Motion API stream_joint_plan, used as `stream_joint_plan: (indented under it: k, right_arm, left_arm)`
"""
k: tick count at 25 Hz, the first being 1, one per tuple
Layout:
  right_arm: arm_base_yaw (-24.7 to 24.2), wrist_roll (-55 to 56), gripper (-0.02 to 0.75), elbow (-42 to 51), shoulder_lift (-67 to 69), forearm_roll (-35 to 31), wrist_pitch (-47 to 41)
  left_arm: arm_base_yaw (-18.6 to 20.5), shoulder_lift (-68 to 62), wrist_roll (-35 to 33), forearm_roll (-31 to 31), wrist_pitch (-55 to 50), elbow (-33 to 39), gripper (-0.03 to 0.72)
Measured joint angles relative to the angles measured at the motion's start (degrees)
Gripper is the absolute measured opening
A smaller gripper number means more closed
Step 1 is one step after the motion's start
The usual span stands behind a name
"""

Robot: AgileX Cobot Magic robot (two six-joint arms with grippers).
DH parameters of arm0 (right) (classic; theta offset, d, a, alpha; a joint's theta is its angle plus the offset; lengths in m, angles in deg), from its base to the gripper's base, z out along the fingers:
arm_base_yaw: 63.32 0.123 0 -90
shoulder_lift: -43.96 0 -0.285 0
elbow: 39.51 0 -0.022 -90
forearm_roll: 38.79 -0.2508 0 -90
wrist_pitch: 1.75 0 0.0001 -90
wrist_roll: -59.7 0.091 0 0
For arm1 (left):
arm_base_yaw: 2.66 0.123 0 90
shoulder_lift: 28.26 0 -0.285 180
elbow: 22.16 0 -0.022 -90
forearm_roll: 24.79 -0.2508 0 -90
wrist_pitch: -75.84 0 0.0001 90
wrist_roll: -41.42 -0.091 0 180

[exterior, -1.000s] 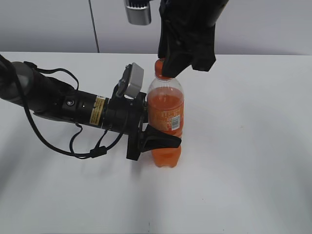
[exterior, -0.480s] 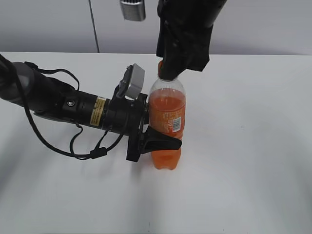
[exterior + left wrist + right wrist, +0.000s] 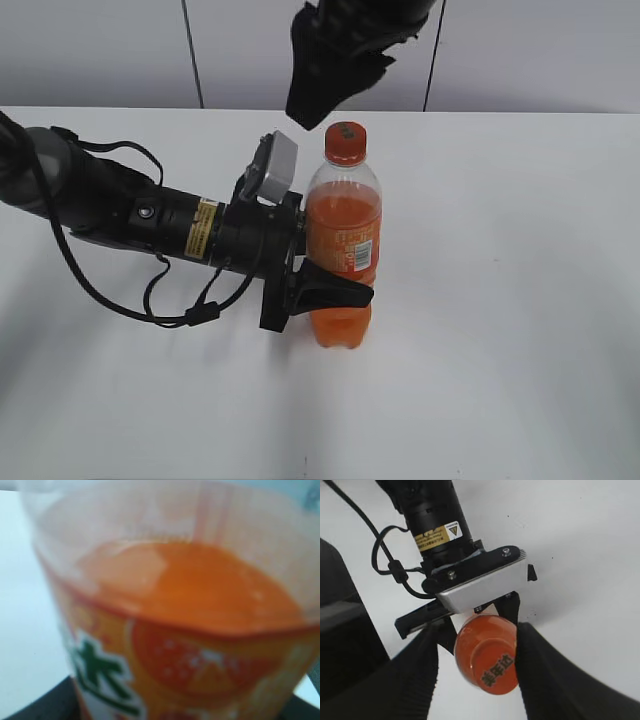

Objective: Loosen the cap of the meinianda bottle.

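The meinianda bottle (image 3: 342, 230), clear with orange drink and an orange label, stands upright on the white table. Its orange cap (image 3: 346, 142) sits on the neck, uncovered. My left gripper (image 3: 320, 290) is shut on the bottle's waisted lower body from the left; the left wrist view is filled by the blurred bottle (image 3: 190, 630). My right gripper (image 3: 315, 100) is open, hovering above and slightly left of the cap, not touching it. In the right wrist view the cap (image 3: 495, 670) with dark print lies below, between the spread fingers (image 3: 476, 630).
The left arm with its black cable (image 3: 150, 290) lies low across the table's left half. The white table (image 3: 500, 350) extends to the right and front of the bottle. A grey wall (image 3: 100, 50) stands behind.
My right gripper was closed round the cap; it has let go, lifted and shifted left, leaving the cap exposed. The bottle and left gripper have stayed put.
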Motion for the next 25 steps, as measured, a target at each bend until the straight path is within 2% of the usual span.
stream_joint_plan:
  k: [7, 11, 15, 25]
  right_arm:
    - [0.0, 30.7, 0.377, -0.1, -1.3, 2.6, 0.0]
    - [0.0, 43.8, 0.377, -0.1, -2.4, 3.7, 0.0]
    - [0.0, 51.6, 0.377, -0.1, -2.7, 3.8, 0.0]
    - [0.0, 60.9, 0.377, -0.1, -2.7, 6.7, 0.0]
  left_arm:
    - [0.0, 0.0, 0.0, 0.0, 0.0, 0.0, 0.413]
    - [0.0, 0.0, 0.0, 0.0, 0.0, 0.0, 0.412]
    - [0.0, 0.0, 0.0, 0.0, 0.0, 0.0, 0.412]
    - [0.0, 0.0, 0.4, 0.0, 0.0, 0.0, 0.412]
